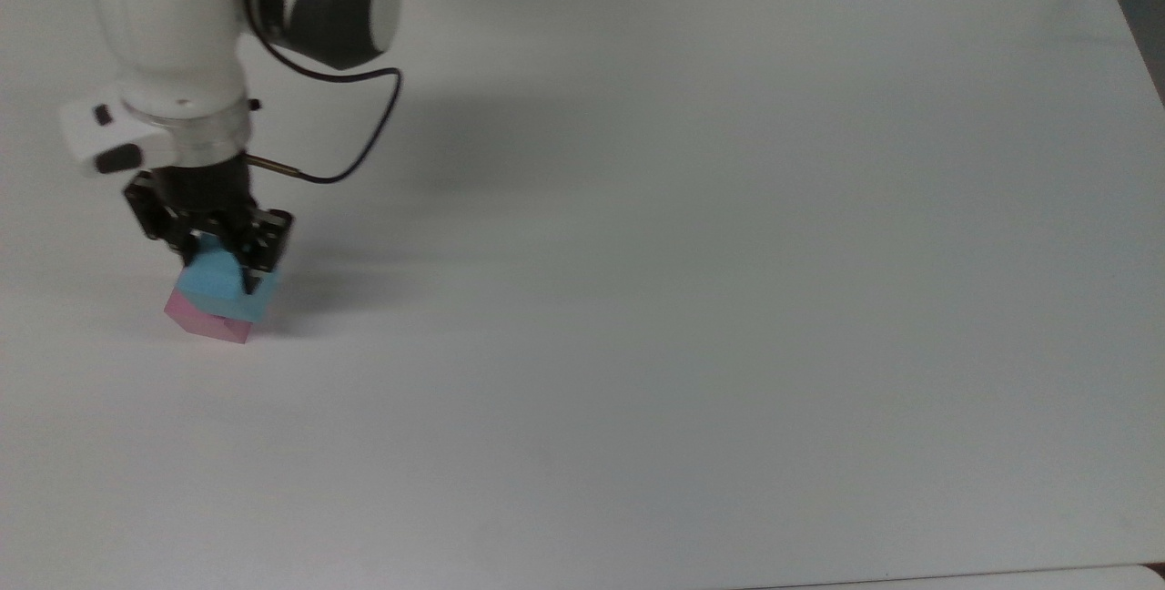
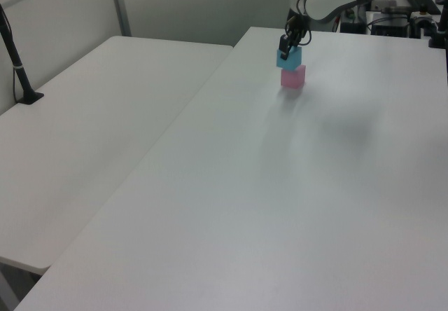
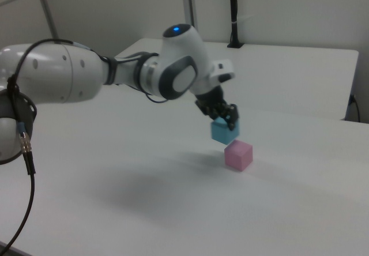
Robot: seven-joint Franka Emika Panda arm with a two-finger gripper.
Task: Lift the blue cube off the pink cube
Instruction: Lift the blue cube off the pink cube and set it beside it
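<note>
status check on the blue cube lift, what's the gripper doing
Gripper shut on blue cube. Cube lifted clear of pink cube, offset sideways. Table around them bare.

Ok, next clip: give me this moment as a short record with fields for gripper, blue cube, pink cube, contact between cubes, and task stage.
gripper: gripper shut on the blue cube, gripping from above
blue cube: blue cube held in the air, tilted, just above the pink one
pink cube: pink cube resting on the white table
contact between cubes: apart in the right view, small gap
task stage: blue cube lifted off, not yet set down
</note>
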